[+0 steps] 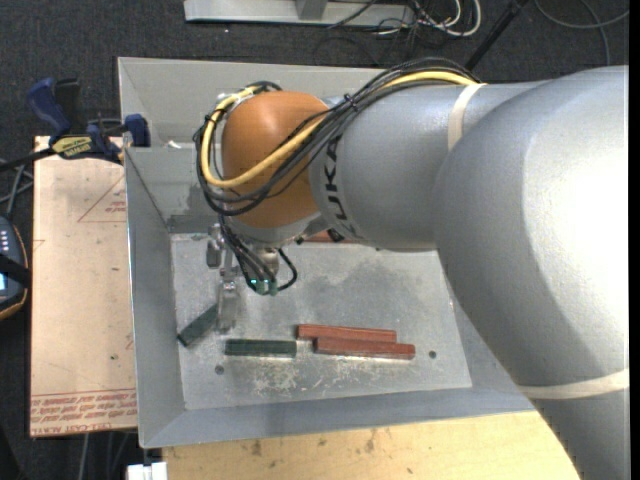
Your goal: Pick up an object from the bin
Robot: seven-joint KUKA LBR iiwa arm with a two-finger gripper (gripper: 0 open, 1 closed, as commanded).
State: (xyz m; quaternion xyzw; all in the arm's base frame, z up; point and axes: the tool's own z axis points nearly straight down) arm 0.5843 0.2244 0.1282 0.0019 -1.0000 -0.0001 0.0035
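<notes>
My gripper hangs low over the left part of the bin floor, under the arm's orange cover. Its tip is right above the upper end of a small dark grey block, which lies tilted near the left wall. To the right of that block, a dark green bar lies flat along the front. Two red-brown bars lie side by side just right of the green one.
The arm and its cables cover the back and right of the bin. A bit of an orange-red thing peeks out beneath the arm. The bin's left wall slopes down close to the grey block.
</notes>
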